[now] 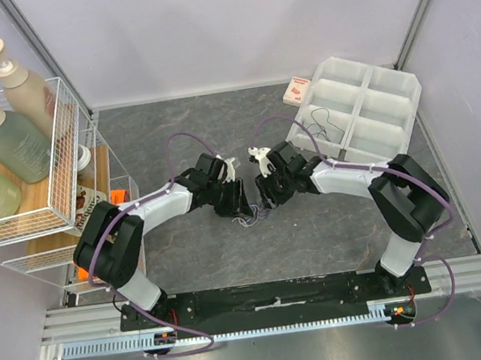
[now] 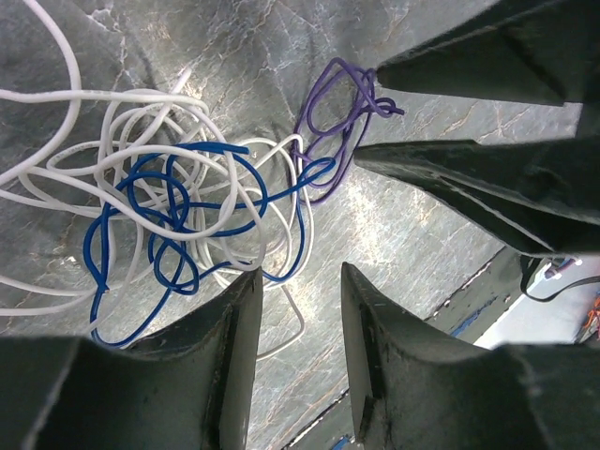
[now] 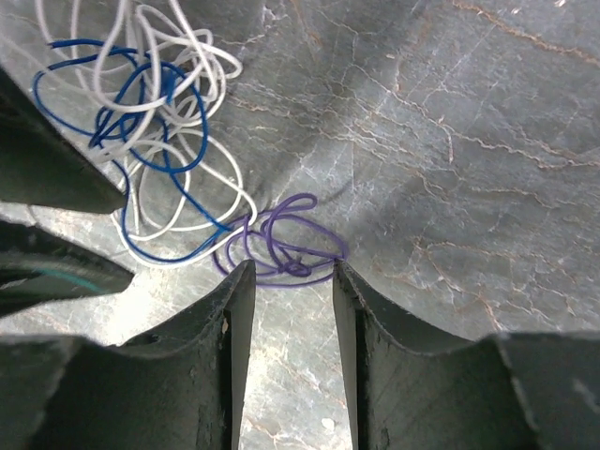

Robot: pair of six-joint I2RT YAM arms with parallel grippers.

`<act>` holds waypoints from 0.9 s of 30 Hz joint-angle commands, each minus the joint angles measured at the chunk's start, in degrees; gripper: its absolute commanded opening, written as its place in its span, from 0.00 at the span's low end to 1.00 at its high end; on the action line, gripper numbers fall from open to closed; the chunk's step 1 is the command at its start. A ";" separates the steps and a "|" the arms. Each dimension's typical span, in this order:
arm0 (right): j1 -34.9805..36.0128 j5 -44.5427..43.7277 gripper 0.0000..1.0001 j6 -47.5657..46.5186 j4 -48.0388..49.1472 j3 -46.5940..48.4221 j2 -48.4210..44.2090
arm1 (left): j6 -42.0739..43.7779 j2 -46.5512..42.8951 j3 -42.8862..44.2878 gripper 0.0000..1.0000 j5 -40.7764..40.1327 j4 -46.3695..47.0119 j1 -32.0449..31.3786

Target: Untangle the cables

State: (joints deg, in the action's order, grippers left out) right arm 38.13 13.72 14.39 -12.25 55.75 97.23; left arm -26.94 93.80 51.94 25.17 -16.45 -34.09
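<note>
The cables lie in a small tangle on the grey mat between the two grippers. In the left wrist view white loops and a dark blue cable are knotted together, with a purple curl at their right. My left gripper is open just short of the blue and white loops, nothing between its fingers. My right gripper is open too, its fingertips either side of the purple curl, which rests on the mat. In the top view both grippers point down at the tangle, nearly touching.
A white compartment tray stands at the back right with a thin black wire in it. A small red and white box lies beside it. A wire rack with pump bottles fills the left side.
</note>
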 commanded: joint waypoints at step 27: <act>0.02 -10.20 0.00 -5.34 -20.45 12.81 -27.36 | 4.27 -17.05 4.66 0.57 9.53 14.92 0.95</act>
State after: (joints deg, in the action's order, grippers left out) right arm 38.09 4.01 9.37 -30.76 67.55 69.30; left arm -24.08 83.70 54.74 27.05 -13.37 -33.23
